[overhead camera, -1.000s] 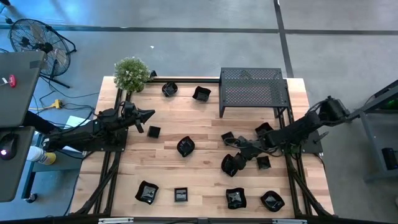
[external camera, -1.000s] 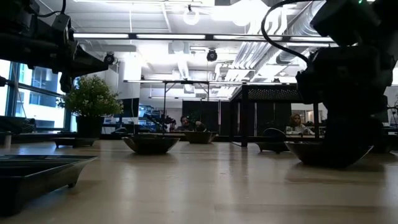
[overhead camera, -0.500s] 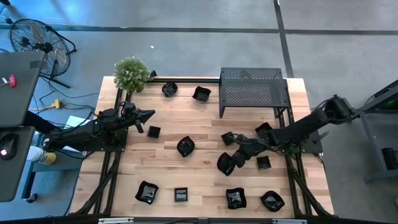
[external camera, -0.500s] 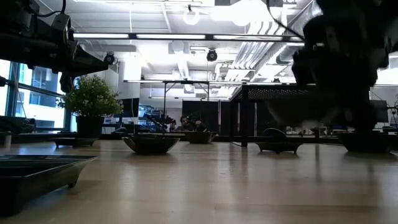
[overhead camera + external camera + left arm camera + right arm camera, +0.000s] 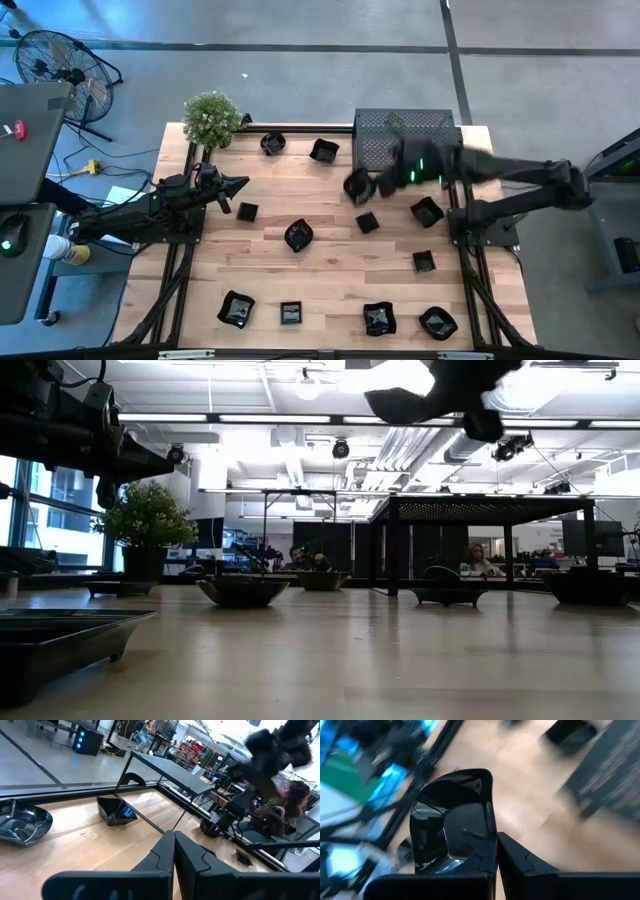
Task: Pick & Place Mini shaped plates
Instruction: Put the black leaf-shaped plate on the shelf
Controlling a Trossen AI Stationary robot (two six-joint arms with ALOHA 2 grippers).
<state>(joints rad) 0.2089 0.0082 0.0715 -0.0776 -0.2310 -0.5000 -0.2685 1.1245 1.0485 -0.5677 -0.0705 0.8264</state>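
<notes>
Several mini shaped plates, small glossy black dishes, lie scattered on the wooden table (image 5: 330,200), among them one (image 5: 298,236) at the middle and one (image 5: 367,222) near the stand. My right gripper (image 5: 368,186) is raised beside the near left corner of the black perforated stand (image 5: 405,145) and is shut on one plate (image 5: 354,186), which shows high up in the low view (image 5: 400,402). My left gripper (image 5: 240,183) waits shut at the table's left side (image 5: 174,840), touching nothing. My right gripper pinches the plate's rim (image 5: 487,840) between its two fingers, at one edge of the dish. The fingers come from the table's right, slanting downward. The plate juts out beyond the fingertips, tilted, lifted well clear of the table.
A green bushy plant (image 5: 212,118) stands at the far left corner. Two plates (image 5: 272,144) (image 5: 323,151) lie left of the stand, and several more (image 5: 379,319) line the near edge. The stand's legs and dark frame rails (image 5: 462,215) border the right side.
My right gripper has lifted a plate off the table's right middle and carried it up and toward the far edge, to the stand's near left corner, tipping more level. The plate now hangs clear of the table. The left arm has kept still.
</notes>
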